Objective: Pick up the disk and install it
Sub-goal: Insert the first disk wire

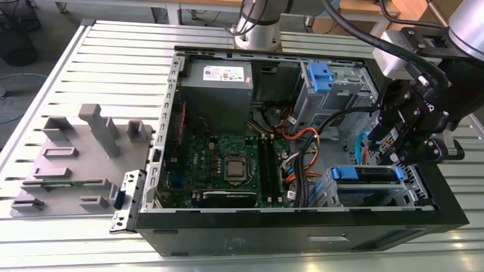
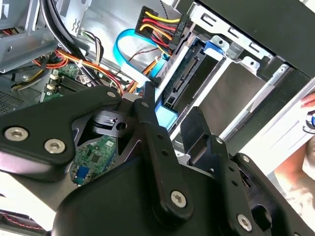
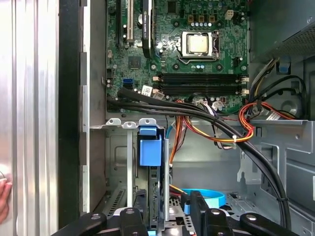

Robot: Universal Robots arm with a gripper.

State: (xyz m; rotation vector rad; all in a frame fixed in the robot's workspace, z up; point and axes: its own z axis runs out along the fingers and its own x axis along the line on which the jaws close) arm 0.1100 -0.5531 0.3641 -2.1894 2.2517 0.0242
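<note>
The disk [image 1: 366,174] is being seated in the drive cage [image 1: 412,190]; the hand [image 1: 398,148], fingers spread, is hovering above. Nearby cables [image 3: 211,118] risk being snagged.

The arm reaches down, its gripper [image 1: 398,148] low with black fingers [image 2: 152,132] slightly parted.

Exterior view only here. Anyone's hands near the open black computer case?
Observer: Yes. In the first wrist view a person's hand is over the slatted metal table, outside the case wall.
Operator: Cabling at the drive's port end?
Observer: In the second wrist view a black connector with yellow, red and black wires sits beside the port edge of the flat silver metal disk with the blue plastic bracket. I can't tell whether it's plugged in.
</note>
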